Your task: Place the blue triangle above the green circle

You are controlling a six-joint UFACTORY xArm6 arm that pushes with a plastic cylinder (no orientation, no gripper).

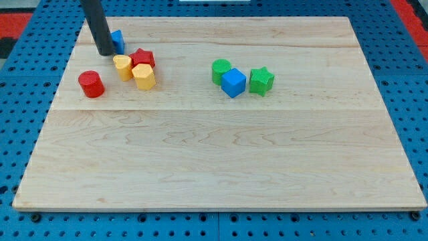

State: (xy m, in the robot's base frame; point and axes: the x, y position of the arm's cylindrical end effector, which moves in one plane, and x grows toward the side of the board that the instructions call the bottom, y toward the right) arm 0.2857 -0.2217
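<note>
Pressing down at the far left corner of the wooden board (221,167), my tip (105,53) is seen planted right against the blue triangle (118,39), which is partly hidden behind the dark rod (97,25); a good part of the blue is shown on the rod's right side, so its shape can be made out. No claw is carried on this arm, so nothing can be said to be open, closed or gripped; contact is made by the rod's end alone.

Just right of the tip and a touch nearer, a tight cluster is found: the red star (142,57) at the far side, the yellow heart-like block (123,67) touching it on the left, and the yellow hexagon (144,76) tucked in on the near side. To the near left of that group, standing apart, the red cylinder (91,84) is seen alone.

Well off to the right, around the board's middle, a second group is lined up: the green circle (221,70) on the left, the blue cube (233,82) pressed against it slightly nearer, and the green star (261,80) just beside the cube on the right. The blue triangle is kept well apart from the green circle, far over to its left.
</note>
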